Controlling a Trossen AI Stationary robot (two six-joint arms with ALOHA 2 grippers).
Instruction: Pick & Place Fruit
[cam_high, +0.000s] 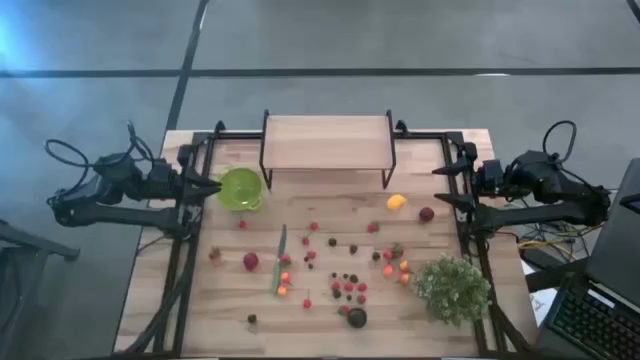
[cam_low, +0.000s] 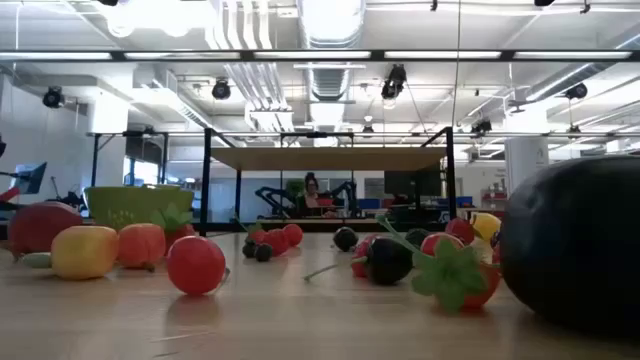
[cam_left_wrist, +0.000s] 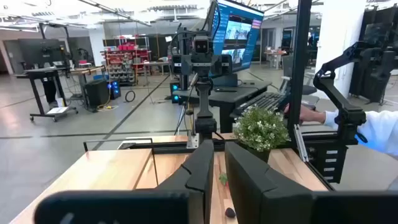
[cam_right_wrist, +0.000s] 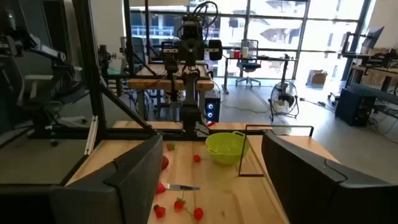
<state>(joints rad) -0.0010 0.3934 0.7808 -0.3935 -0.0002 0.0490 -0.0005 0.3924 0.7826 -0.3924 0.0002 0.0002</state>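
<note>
At the table's side edges, the nearly closed left gripper (cam_high: 212, 185) and open right gripper (cam_high: 447, 185) wait, empty; fruit (cam_high: 340, 283) lies unpicked, so a reach inward seems next.

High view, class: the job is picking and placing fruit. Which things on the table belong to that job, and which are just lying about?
Belongs to the job:
- scattered fruit, mostly small red pieces
- orange piece
- bigger dark round fruit
- green bowl, probably where the fruit goes

Just lying about:
- green-handled knife
- bushy pale-green plant
- wooden shelf
</note>
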